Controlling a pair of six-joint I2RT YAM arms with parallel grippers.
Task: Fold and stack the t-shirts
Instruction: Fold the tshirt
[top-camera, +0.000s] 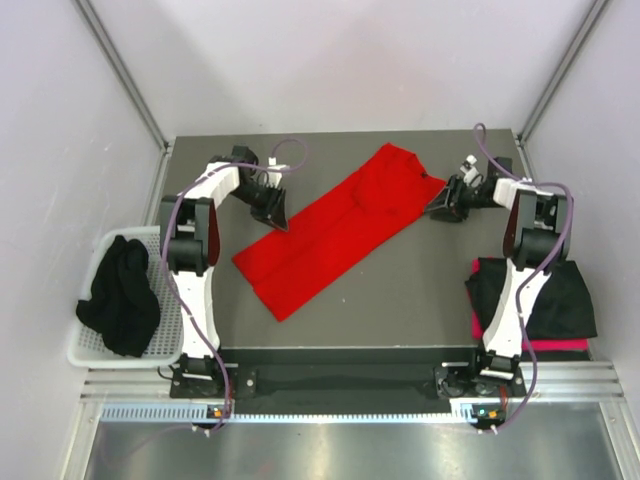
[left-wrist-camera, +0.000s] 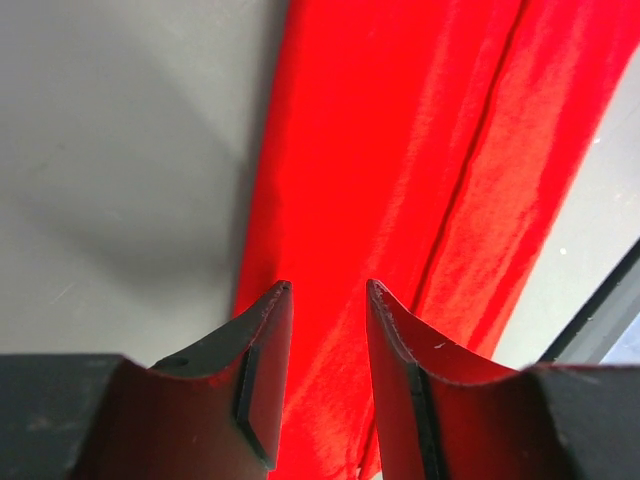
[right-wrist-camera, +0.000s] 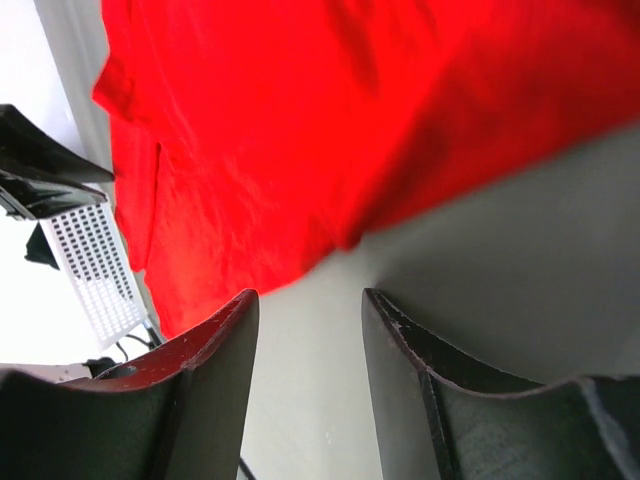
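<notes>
My left fingers stand apart, clamping nothing, their tips over one long edge of the red t-shirt. It lies flat on the desk as a long strip slanting from near-left to far-right. Its far end stops just beyond my right fingers, which are also apart and empty.

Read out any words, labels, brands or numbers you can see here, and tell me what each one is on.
None can be read anywhere.
The red t-shirt is plain, no print showing.
The black shirts in the white basket and the folded stack at the right show no lettering.
</notes>
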